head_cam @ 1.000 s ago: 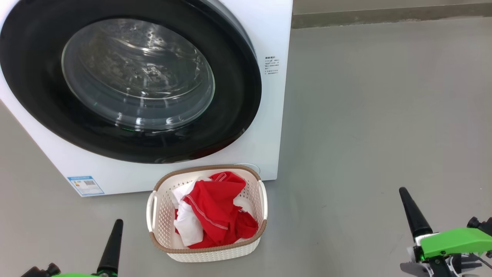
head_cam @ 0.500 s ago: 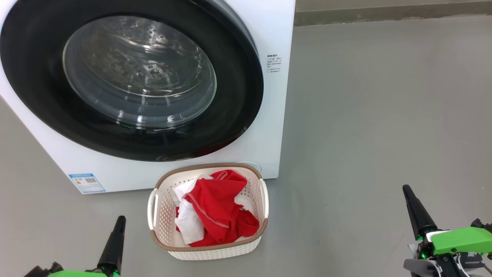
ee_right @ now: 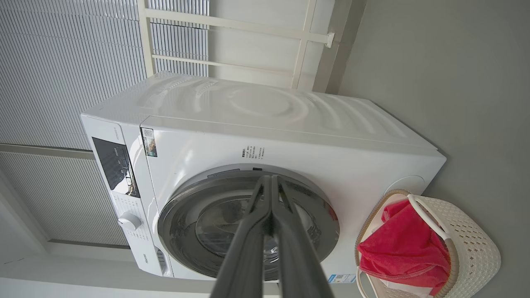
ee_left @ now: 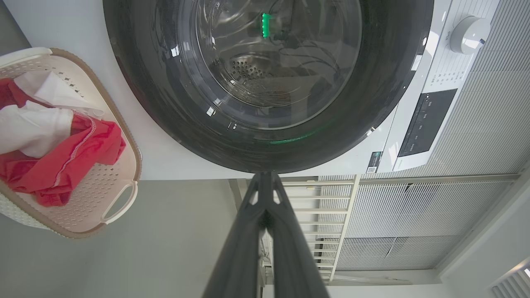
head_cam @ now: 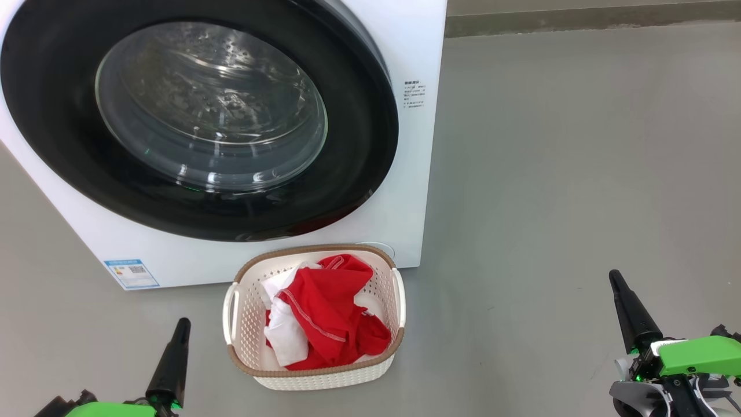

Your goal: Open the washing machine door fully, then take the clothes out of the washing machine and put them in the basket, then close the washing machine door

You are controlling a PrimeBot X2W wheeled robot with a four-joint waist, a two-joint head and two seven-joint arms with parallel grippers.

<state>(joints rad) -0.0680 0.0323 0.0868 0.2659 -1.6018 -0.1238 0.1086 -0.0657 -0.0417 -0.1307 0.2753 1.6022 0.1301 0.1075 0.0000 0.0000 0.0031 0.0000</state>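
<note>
We see left gripper (head_cam: 183,324) and right gripper (head_cam: 614,277) both pinched shut, empty, clear of the basket (head_cam: 315,370) by the washer (head_cam: 408,46), where the clothes (head_cam: 324,315) lie heaped: soft, light, floppy, we'd pinch a raised red fold; door (head_cam: 359,174) sits closed.

Bright, even — glare on washing machine door (head_cam: 200,116).

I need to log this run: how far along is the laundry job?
Done: the clothes lie in the basket, and the door sits shut against the machine; no red shows through its glass. In hand: nothing; the left gripper and right gripper are shut, empty and clear of the machine. Left: nothing visible, so the job looks complete.
</note>
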